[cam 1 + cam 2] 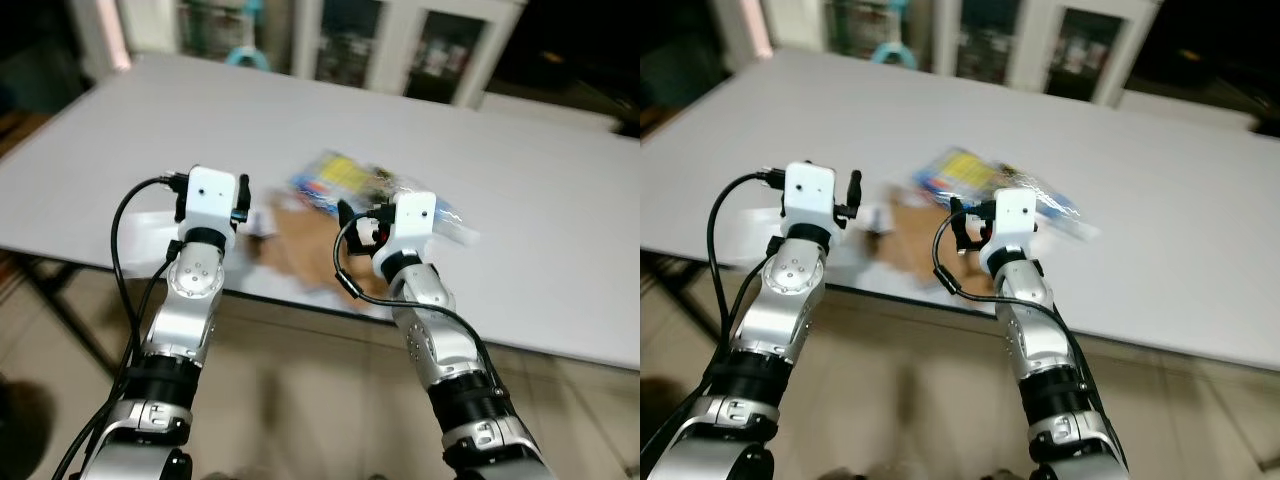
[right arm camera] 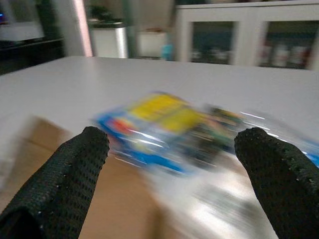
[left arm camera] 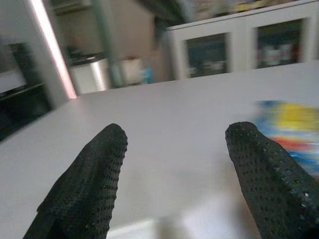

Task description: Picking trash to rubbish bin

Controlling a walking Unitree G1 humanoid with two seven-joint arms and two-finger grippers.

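White table [image 1: 520, 240] with the trash untouched — blue-and-yellow wrapper [image 2: 154, 124] just ahead of the spread, empty right gripper [image 2: 174, 164], left gripper [image 3: 174, 174] likewise agape — nothing binned yet.

— How is the light?
— Even indoor light on the white table [image 1: 520, 190]; the room's upper corners sink into dark, and a pale pink strip glows beyond the left gripper [image 3: 172, 164].

— And sharpness?
— Motion blur smears the blue-and-yellow wrapper [image 2: 164, 127] just ahead of the right gripper [image 2: 172, 164]; the cabinets [image 1: 1060, 45] are soft.
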